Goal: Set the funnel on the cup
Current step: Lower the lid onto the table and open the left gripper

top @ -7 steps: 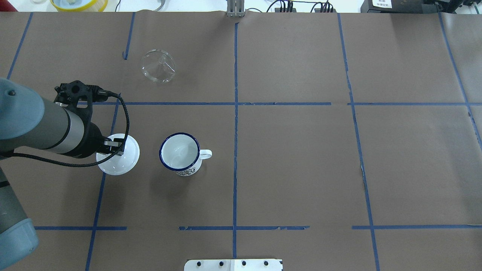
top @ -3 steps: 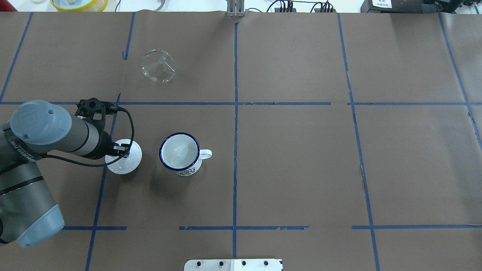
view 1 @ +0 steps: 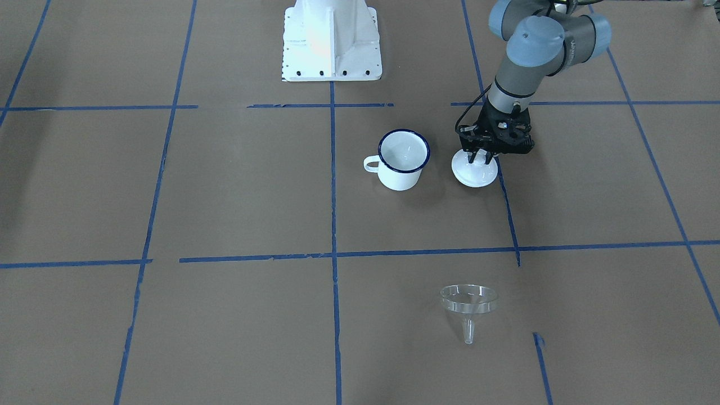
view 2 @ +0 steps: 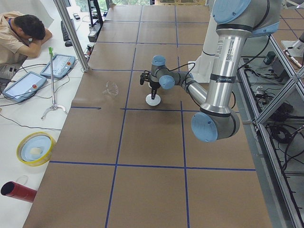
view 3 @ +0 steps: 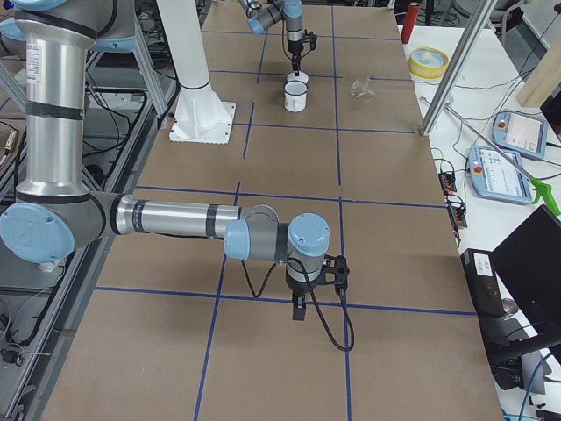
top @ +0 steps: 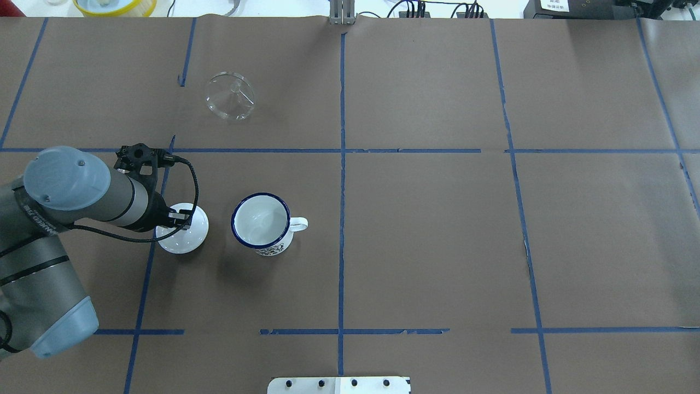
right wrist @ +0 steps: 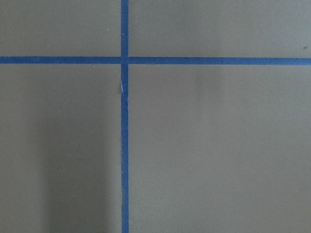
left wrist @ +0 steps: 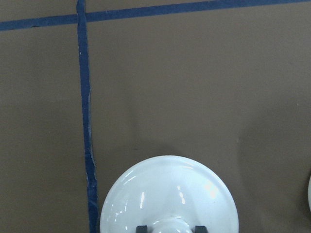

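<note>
The clear funnel [top: 230,96] lies on its side at the far left of the table, apart from everything else; it also shows in the front view [view 1: 468,304]. The white mug with a dark blue rim [top: 261,221] stands upright and empty, its handle pointing right; it also shows in the front view [view 1: 402,160]. My left gripper [top: 178,218] is shut on the knob of a round white lid [top: 183,234] just left of the mug. In the left wrist view its fingertips [left wrist: 141,228] flank the knob. My right gripper [view 3: 298,307] shows only in the exterior right view; I cannot tell its state.
The robot's white base plate [view 1: 331,39] sits at the near table edge. Blue tape lines [top: 342,164] cross the brown table cover. A yellow bowl [top: 115,5] sits beyond the far edge. An operator [view 2: 21,35] sits past the far side of the table.
My left arm has swung in and lowered. The lid in its gripper has moved a little right, toward the mug, and down toward the table. The funnel and mug have not moved.
</note>
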Controlling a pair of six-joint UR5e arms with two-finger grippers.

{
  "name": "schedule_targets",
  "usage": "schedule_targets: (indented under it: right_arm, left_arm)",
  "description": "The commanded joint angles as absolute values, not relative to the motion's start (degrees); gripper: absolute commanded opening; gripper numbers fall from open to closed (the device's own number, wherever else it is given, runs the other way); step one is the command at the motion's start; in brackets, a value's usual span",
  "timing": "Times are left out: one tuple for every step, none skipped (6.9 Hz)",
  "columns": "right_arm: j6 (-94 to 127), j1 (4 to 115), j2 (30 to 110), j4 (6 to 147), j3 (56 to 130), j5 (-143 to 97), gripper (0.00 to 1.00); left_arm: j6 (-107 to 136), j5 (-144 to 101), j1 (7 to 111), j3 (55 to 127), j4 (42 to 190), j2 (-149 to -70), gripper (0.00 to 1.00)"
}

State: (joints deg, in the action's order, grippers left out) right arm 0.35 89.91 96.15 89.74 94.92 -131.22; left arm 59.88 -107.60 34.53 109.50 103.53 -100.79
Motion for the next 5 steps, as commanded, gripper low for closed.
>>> schedule_targets:
  right_arm:
    - [0.35,89.91,96.15,89.74,94.92,-131.22,1.0]
    - [0.35,89.91,96.15,89.74,94.92,-131.22,1.0]
    - [0.35,89.91,96.15,89.74,94.92,-131.22,1.0]
    - [0.35,89.91,96.15,89.74,94.92,-131.22,1.0]
    - [0.35,89.91,96.15,89.74,94.92,-131.22,1.0]
  left_arm:
    - [59.85,-107.58,34.45,108.99,103.54,-101.16,0.08]
    - [59.77,-107.58,34.37,108.46,103.54,-101.51,0.18]
    - [59.85,-107.58,34.37,107.67,103.54,-101.95,0.29]
    - [59.85,-107.49,34.45,107.14,103.54,-102.13,0.44]
    - [60.29,-107.58,34.45,107.49,103.54,-102.22,0.82]
